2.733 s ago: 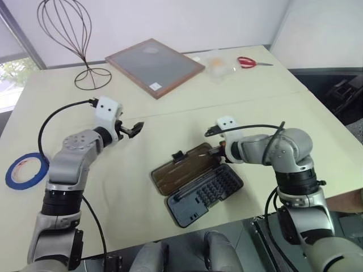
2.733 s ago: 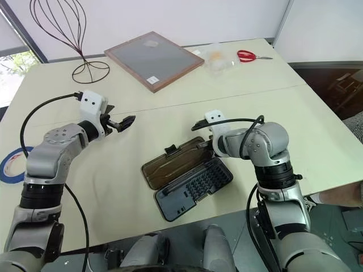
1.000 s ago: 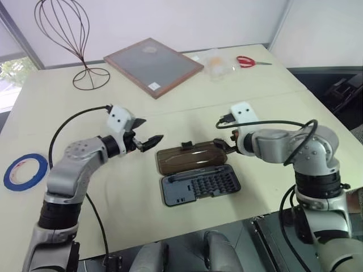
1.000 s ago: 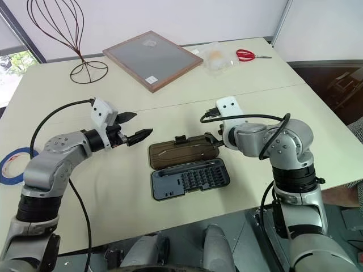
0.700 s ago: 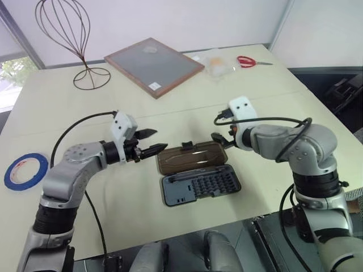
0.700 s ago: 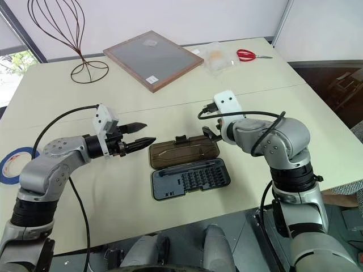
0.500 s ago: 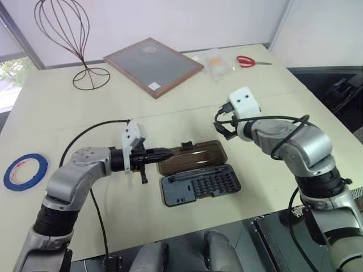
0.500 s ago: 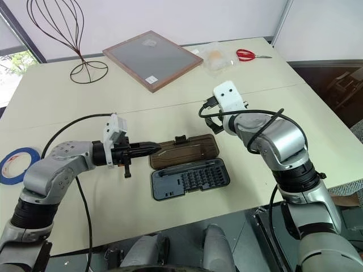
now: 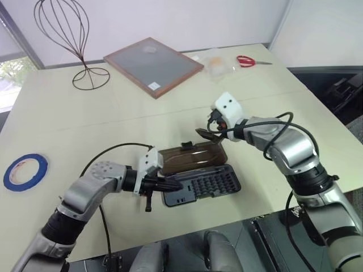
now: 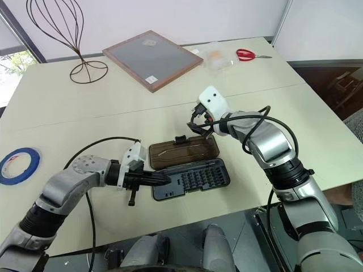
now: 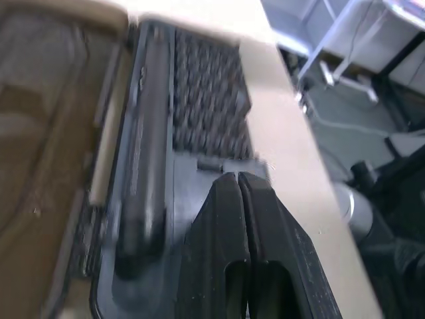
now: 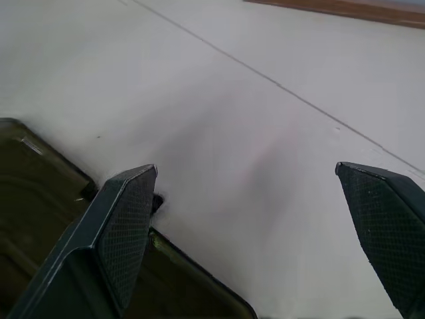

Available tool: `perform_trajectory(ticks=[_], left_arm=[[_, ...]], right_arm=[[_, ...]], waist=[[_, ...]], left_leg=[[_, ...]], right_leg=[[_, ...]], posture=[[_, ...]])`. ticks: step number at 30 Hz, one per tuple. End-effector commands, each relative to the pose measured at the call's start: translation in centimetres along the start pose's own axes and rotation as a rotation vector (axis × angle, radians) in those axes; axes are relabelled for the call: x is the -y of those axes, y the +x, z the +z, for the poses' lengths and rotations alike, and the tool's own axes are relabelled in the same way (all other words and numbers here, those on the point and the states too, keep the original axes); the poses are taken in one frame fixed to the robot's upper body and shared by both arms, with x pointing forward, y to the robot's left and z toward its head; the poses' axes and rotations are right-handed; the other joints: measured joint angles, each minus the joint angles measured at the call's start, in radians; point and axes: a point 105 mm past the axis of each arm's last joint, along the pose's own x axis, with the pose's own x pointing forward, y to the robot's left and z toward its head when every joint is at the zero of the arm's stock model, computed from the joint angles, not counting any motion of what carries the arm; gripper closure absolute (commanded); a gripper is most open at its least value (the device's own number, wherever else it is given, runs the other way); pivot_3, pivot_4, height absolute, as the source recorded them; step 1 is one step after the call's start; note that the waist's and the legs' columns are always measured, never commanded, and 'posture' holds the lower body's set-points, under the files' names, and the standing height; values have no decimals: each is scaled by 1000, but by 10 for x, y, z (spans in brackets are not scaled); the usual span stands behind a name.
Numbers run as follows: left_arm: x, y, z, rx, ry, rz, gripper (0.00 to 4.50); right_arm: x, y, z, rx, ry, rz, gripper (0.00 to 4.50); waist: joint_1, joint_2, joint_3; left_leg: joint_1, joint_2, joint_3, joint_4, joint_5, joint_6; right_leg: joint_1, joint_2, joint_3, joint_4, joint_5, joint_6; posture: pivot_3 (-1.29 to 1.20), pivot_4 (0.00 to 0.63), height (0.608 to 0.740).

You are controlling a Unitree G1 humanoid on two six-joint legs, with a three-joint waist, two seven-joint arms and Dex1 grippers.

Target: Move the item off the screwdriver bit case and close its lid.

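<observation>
Flatly, ribbed grey tray, glossy smoky-brown lid

Head pair: high, angled down across table, near-identical framing. Left wrist: close over tray. Right wrist: close over lid edge. All share the case.

Materials and finishes on the table

Table: smooth, matt cream top. Case: dark grey matt plastic tray with small dark bits; lid: smoky-brown translucent plastic, slightly glossy. Tape: blue roll, pale core. Board: wood frame around a matt grey panel. Stand: thin dark wire. Scissors: red plastic handles. Right fingers: black, cross-hatched pads. Left fingers: smooth black plastic.
</observation>
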Motion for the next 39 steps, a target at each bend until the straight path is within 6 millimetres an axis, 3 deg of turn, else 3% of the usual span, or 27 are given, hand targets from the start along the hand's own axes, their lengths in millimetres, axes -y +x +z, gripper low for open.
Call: perform_trajectory(ticks=[1,8,13,22,31,35,39], left_arm=[[1,2,-8,-26,19,-4,4470],[-10,7,-26,-62,15,37,4470],[-13,8,-29,-56,10,51,4470],[-14,6,-29,-53,22,77,4470],[-17,2,-26,-48,37,111,4470],[-19,2,-24,-43,38,127,4500],[-20,2,-25,-41,40,132,4500]], right_arm=[[4,-6,18,56,-102,44,0],[6,-4,17,27,-268,224,0],[4,6,0,-26,-315,365,0],[16,33,-27,-107,-328,383,0],[21,39,-39,-138,-338,394,0],[19,40,-43,-152,-341,412,1195],[16,40,-47,-166,-348,442,3277]], waist=[[0,0,0],[3,0,0],[2,0,0],[-2,1,0],[-2,1,-1],[-4,2,-1],[-4,3,0]], left_leg=[[0,0,0,0,0,0],[1,0,0,0,0,0],[3,0,-1,0,0,0],[6,0,-1,0,0,0],[6,0,-2,0,0,-1],[6,0,-2,0,0,-1],[16,0,-1,-1,0,-1]], right_leg=[[0,0,0,0,0,0],[3,0,0,-1,0,0],[5,0,-1,-2,0,0],[7,0,-1,-2,0,0],[8,0,-1,-2,0,0],[8,0,-1,-2,0,0],[17,0,-1,-2,0,0]], posture=[[0,150,740],[0,150,740],[0,150,740],[0,150,740],[0,150,740],[0,150,740],[0,150,740]])
